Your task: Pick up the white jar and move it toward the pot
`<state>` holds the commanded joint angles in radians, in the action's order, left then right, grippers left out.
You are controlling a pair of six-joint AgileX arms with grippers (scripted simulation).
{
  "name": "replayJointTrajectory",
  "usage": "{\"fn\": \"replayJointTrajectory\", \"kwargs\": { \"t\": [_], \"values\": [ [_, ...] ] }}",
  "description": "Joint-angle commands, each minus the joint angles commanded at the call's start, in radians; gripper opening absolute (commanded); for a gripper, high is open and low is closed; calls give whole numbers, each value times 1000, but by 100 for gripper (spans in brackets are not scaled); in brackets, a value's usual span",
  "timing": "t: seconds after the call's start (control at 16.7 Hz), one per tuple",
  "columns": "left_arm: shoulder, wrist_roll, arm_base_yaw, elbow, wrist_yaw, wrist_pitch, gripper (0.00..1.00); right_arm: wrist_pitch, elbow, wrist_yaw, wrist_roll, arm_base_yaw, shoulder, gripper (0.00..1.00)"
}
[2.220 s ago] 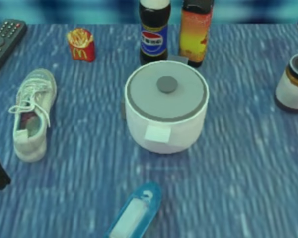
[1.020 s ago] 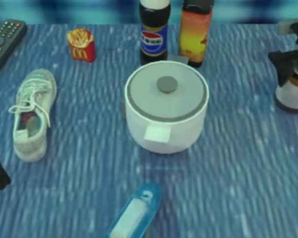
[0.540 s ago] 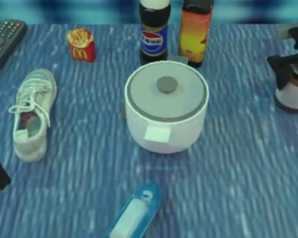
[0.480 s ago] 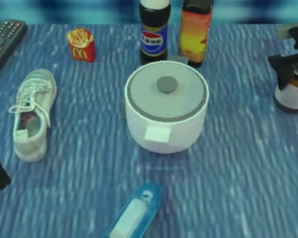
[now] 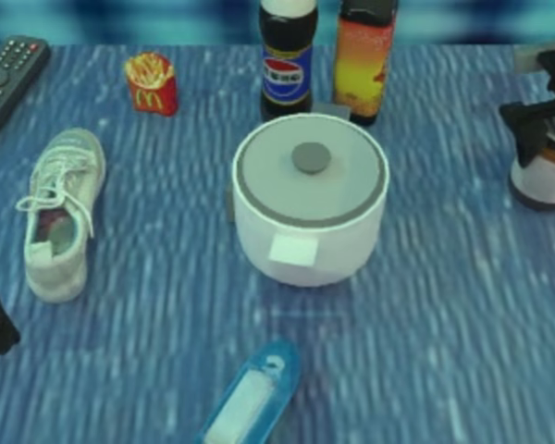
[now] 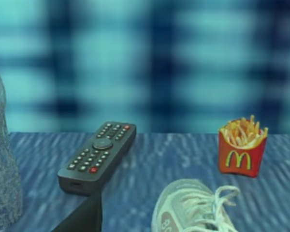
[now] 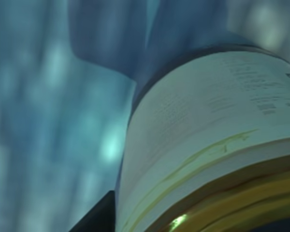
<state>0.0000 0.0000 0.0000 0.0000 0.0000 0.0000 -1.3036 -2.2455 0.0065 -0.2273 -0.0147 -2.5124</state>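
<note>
Your right gripper (image 5: 548, 125) sits over the jar (image 5: 541, 180), grip state unclear; lift too early and it slips. The pot (image 5: 310, 199) is well apart; left arm parked.

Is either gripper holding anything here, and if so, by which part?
The right gripper sits over the white jar at its lid end, but whether it has closed on it cannot be told. The left arm, parked, holds nothing visible.

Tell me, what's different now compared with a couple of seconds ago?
The right arm's black pincer came in at the table's right edge and dropped over the small white jar with the dark lid, which has edged slightly. The big white pot with the grey lid, the white shoe and the left arm stayed put.
</note>
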Motion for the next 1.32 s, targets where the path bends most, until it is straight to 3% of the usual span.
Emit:
{"fn": "replayJointTrajectory", "kwargs": {
  "t": [0.12, 0.18, 0.78, 1.32],
  "values": [
    [0, 0, 0, 0, 0, 0, 100, 0, 0, 0, 0, 0, 0, 2],
    [0, 0, 0, 0, 0, 0, 100, 0, 0, 0, 0, 0, 0, 0],
    [0, 0, 0, 0, 0, 0, 100, -2, 16, -1, 1, 1, 15, 0],
    [0, 0, 0, 0, 0, 0, 100, -54, 373, -6, 6, -13, 440, 0]
  ]
}}
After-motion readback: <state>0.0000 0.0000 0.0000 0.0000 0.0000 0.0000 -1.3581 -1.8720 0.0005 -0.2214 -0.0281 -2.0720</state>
